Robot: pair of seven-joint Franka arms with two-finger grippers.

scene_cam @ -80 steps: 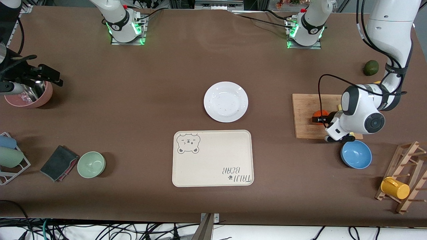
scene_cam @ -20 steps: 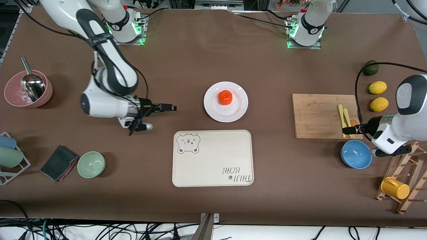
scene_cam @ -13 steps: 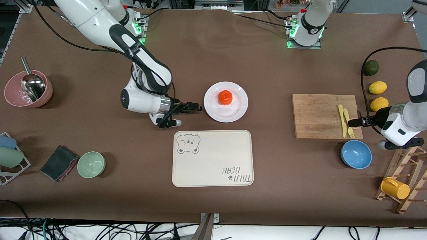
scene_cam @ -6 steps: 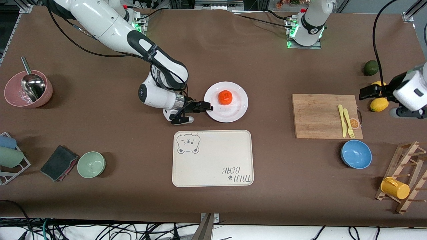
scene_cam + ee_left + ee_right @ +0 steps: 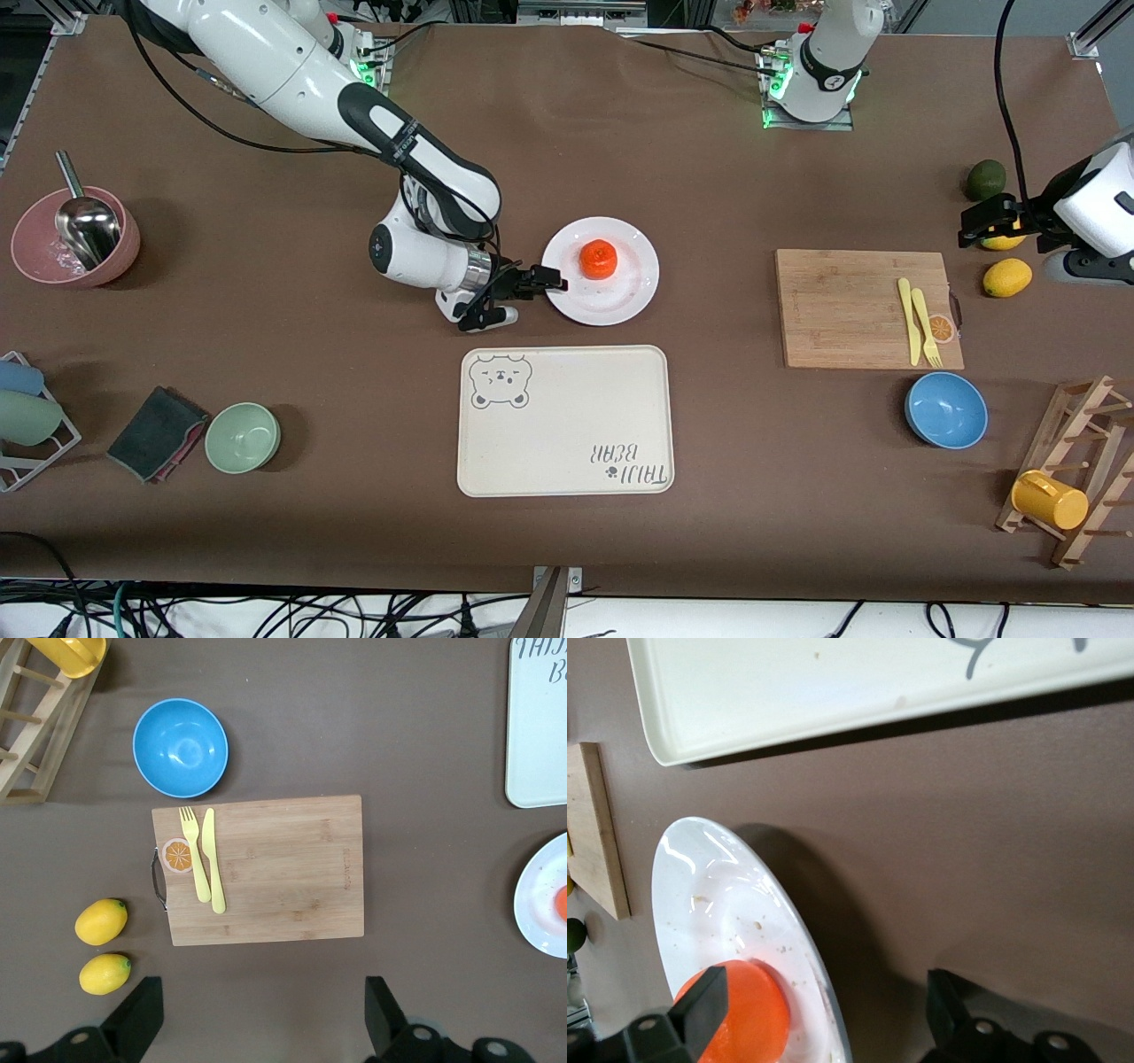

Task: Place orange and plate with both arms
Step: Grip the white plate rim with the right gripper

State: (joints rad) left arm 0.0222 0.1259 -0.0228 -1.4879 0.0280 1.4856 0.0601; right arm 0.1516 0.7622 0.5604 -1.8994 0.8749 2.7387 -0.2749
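Currently, as inspected:
Orange (image 5: 599, 258): sat on the plate (image 5: 620, 306).
Right gripper (image 5: 551, 280): jaws wide, straddling the plate's rim.
Left gripper (image 5: 973, 226): wide, empty, over the lemons (image 5: 1007, 277).

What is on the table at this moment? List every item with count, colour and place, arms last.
orange: one, orange-red, on plate
plate: one, white, mid-table
tray: one, cream, nearer the camera than plate
board: one, wooden, toward left arm's end
fork and knife: yellow, on board
lemons: two, yellow, beside board
green fruit: one, by lemons
blue bowl: one, near board
rack: wooden, holds yellow cup
pink bowl: one, with scoop
green bowl, cloth: right arm's end
right end effector: open, at plate's rim
left end effector: open, over lemons
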